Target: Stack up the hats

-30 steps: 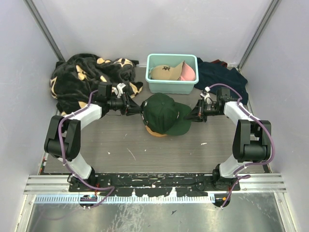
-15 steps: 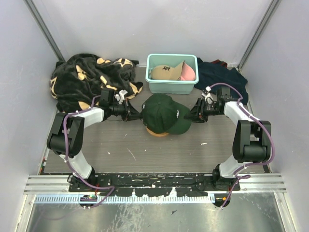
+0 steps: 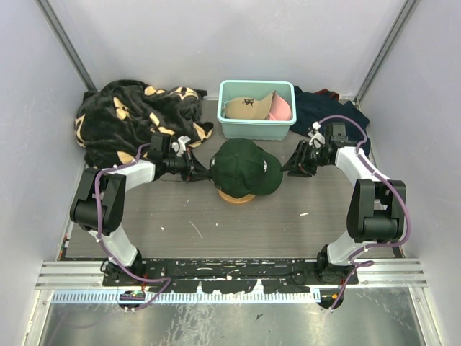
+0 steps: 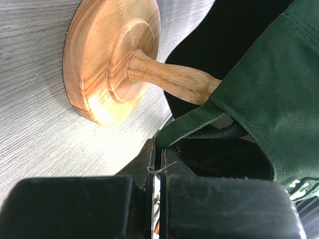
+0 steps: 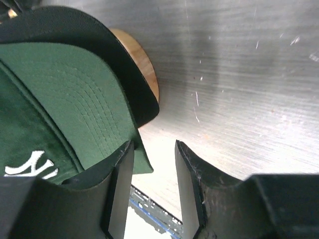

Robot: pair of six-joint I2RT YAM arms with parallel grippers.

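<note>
table (image 3: 180,223): grey wood-grain, both arms reaching in toward centre; black blanket (image 3: 122,119) with tan marks bunched at the far-left corner; dark navy cloth (image 3: 331,112) heaped at far right, just beside the teal bin (image 3: 256,130); bin sits at far centre, tan cap (image 3: 245,107) and pink cap (image 3: 282,108) lying inside it, tan to the left, pink to the right.

dark green cap (image 3: 245,166) sits on top of a wooden stand (image 3: 238,197) mid-table, just in front of the bin; right wrist view shows a black cap (image 5: 65,22) under it, black brim sticking out past the green one; stand's round base is flat on the table, stem going up into the caps.

left gripper (image 3: 202,171) is at the cap's left side; jaws all but closed, pinching the lower rear edge of the green fabric in the left wrist view; right gripper (image 3: 292,167) is at the brim side; jaws apart, green brim tip at the mouth of the gap, against one finger (image 5: 119,189), not clamped.
</note>
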